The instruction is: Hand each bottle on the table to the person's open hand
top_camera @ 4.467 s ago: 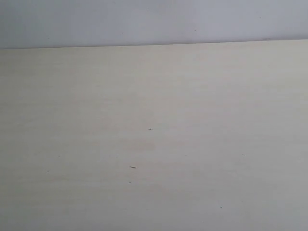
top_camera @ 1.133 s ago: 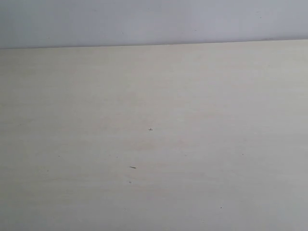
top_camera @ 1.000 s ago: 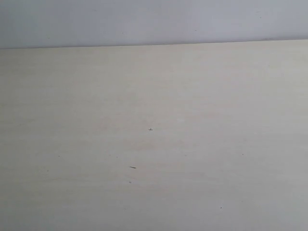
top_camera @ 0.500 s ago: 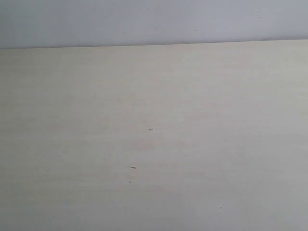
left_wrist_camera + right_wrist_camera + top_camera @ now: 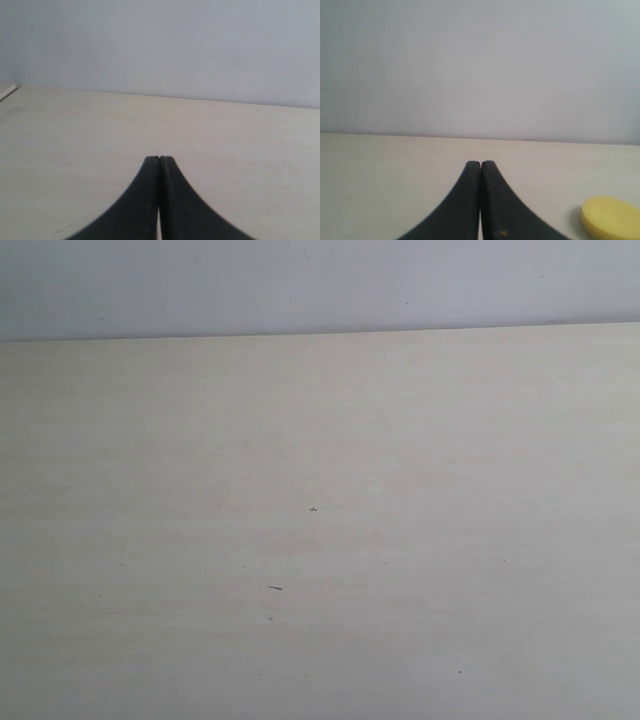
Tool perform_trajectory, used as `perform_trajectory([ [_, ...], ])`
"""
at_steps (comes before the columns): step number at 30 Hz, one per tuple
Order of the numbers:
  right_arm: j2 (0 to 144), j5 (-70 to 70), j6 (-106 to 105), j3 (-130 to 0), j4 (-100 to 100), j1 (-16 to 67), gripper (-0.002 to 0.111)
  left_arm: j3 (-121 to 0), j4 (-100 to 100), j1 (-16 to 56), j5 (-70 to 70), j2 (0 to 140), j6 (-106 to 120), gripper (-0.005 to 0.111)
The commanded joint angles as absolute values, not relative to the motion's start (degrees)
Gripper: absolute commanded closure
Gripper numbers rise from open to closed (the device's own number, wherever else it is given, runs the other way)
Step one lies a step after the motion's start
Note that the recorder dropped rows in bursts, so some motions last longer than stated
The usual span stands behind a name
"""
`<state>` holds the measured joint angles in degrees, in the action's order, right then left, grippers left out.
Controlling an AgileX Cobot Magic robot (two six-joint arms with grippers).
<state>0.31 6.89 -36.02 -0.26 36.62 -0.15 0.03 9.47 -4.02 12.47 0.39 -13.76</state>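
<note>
The pale worktop (image 5: 400, 440) is showing a few dark specks (image 5: 313, 508). The left pincer (image 5: 159, 160) is sitting closed, gripping nothing. The right pincer (image 5: 480, 163) is sitting closed too; a yellow round thing (image 5: 612, 217), unclear whether a bottle, is lying near it.

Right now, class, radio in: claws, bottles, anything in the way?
Left claw shut, empty. Right claw shut, empty. No bottle in view on table. Yellow round thing near right claw, apart, unidentified.
</note>
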Motion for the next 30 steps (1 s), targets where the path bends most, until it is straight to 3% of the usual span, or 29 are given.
perform_trajectory([
  [1,0.0,4.6,2.2,0.0,5.8,-0.5,0.108,0.0,9.8,-4.2,12.4,0.0,-13.7,0.107],
  [5,0.0,2.6,17.7,0.0,-9.3,-0.5,0.108,0.0,9.8,-4.2,12.4,0.0,-13.7,0.107],
  [30,0.0,8.8,9.1,0.0,-7.9,-0.5,0.108,0.0,9.8,-4.2,12.4,0.0,-13.7,0.107],
])
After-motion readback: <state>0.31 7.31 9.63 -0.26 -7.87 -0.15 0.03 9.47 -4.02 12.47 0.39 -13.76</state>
